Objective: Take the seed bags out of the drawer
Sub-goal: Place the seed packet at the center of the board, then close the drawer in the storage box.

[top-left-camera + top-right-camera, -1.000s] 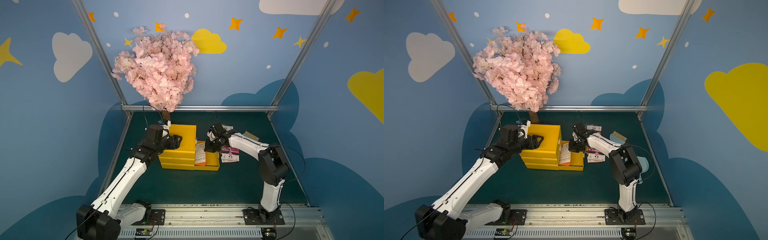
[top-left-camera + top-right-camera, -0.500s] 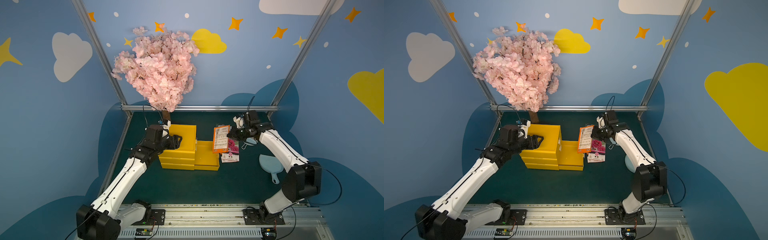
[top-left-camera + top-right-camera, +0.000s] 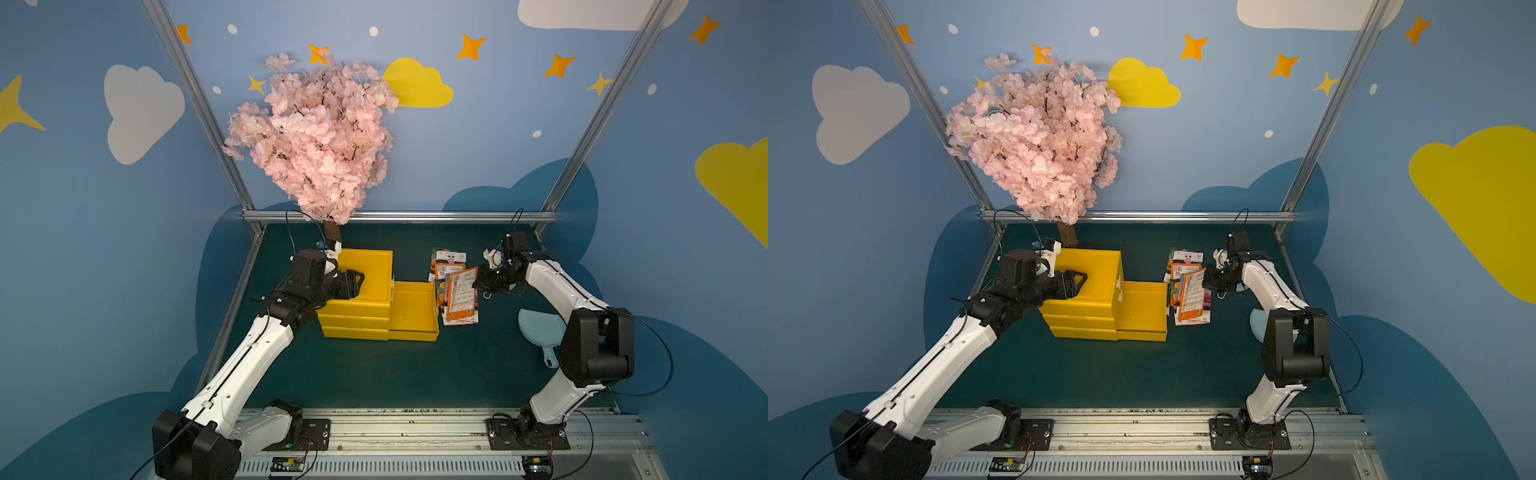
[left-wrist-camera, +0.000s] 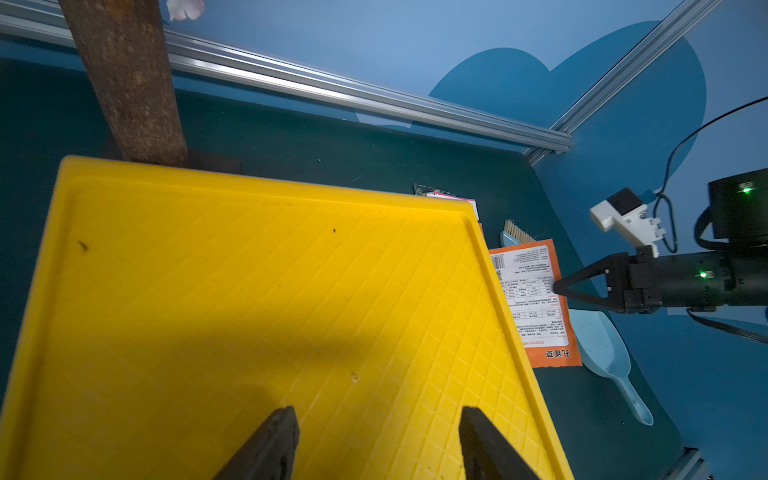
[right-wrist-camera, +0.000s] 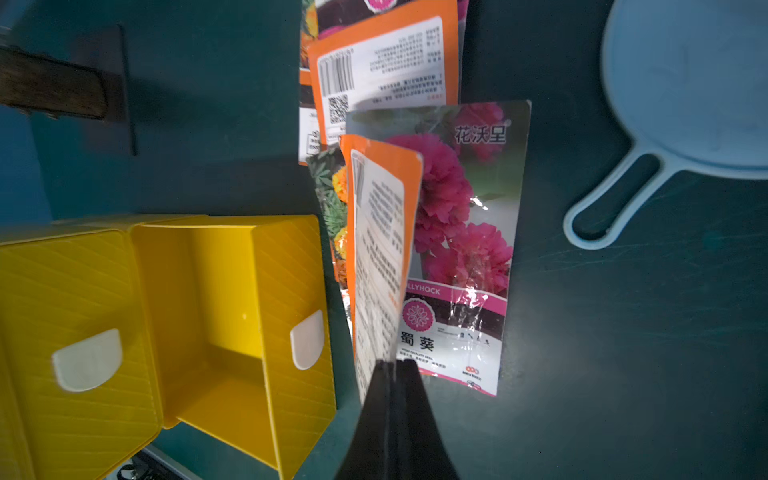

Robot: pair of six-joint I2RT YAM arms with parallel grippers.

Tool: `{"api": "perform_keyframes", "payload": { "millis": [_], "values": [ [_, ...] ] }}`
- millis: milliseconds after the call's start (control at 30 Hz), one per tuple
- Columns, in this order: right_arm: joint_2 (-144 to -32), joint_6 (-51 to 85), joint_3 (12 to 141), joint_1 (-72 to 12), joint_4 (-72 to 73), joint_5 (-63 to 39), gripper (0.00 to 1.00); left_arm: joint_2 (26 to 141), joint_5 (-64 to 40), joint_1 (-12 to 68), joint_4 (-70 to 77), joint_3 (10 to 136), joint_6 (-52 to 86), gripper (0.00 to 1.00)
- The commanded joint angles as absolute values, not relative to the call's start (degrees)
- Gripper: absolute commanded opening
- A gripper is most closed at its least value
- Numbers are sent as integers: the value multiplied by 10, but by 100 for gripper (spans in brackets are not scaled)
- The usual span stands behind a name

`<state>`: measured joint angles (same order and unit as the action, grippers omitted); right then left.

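Seed bag [image 3: 459,293]: clamped in right gripper [image 3: 475,285], at its fingertips.
Left gripper [image 3: 360,281]: jaws apart, arm extended over cabinet [image 3: 374,266].

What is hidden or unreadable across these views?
- Flat glossy orange-backed seed bag in right gripper: front unseen, nearly edge-on in right wrist view.
- Yellow plastic drawer unit: shut drawers' contents, hidden by its walls, every view.
- Light blue plastic scoop: partly behind right arm, both top views.

The drawer [image 3: 413,309] stands open from above; seed bags [image 3: 448,264] crowd the mat just beside it.
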<state>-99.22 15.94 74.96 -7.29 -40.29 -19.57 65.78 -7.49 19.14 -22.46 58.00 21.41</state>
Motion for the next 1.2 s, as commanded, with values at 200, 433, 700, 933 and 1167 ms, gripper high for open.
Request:
{"api": "perform_keyframes", "payload": {
  "millis": [200, 433, 700, 933, 1167],
  "values": [
    [-1034, 141, 747, -75, -434, -102, 4, 694, -89, 193, -384, 538, 231, 67],
    [-1025, 153, 749, -88, -439, -46, 35, 693, -88, 193, -386, 538, 233, 67],
    [-993, 171, 718, -159, -418, -70, 31, 687, -85, 193, -388, 536, 234, 67],
    [-1014, 212, 712, -245, -382, -107, 31, 684, -83, 193, -394, 535, 234, 67],
    [-1057, 248, 735, -292, -348, -156, 30, 681, -81, 193, -396, 534, 234, 67]
  ]
}}
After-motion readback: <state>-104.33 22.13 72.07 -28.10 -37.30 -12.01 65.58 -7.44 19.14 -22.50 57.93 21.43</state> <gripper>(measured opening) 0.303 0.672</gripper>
